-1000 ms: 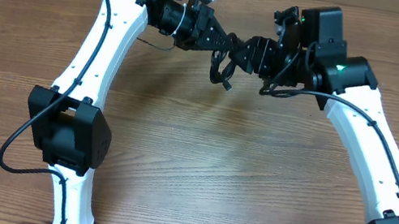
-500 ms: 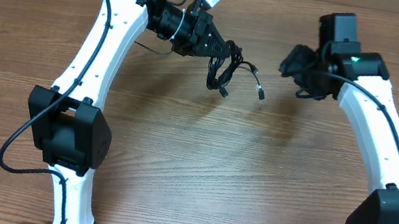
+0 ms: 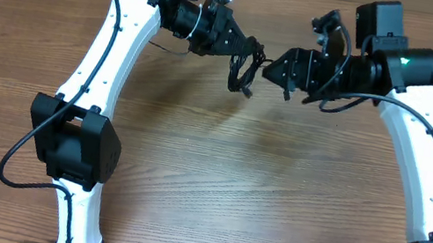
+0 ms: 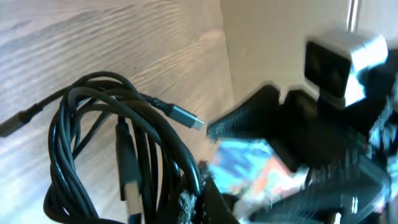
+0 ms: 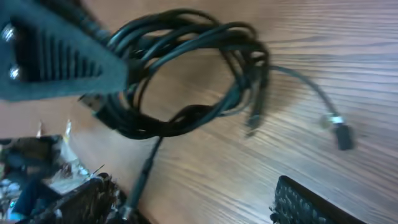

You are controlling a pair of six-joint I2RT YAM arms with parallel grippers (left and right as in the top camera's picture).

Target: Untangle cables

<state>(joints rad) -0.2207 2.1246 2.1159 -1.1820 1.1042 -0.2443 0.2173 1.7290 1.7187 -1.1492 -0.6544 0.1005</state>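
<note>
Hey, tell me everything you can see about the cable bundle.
The cables are thin, glossy black cords looped into one tangled coil, with small plug ends sticking out, one silver-tipped. The left gripper pinches the coil, which hangs over the wooden table. The right gripper is open beside it.

Overhead: fixed above wooden table [image 3: 230,195], looking down at a slant, far enough that I get left arm [image 3: 105,66] and right arm [image 3: 419,166] almost whole.
Left wrist: close, low, facing across table past cable bundle [image 4: 126,162] to blurred right arm [image 4: 311,143].
Right wrist: close, angled down onto same bundle [image 5: 180,121].
Shared by all three of my views: that bundle [image 3: 244,68].
</note>
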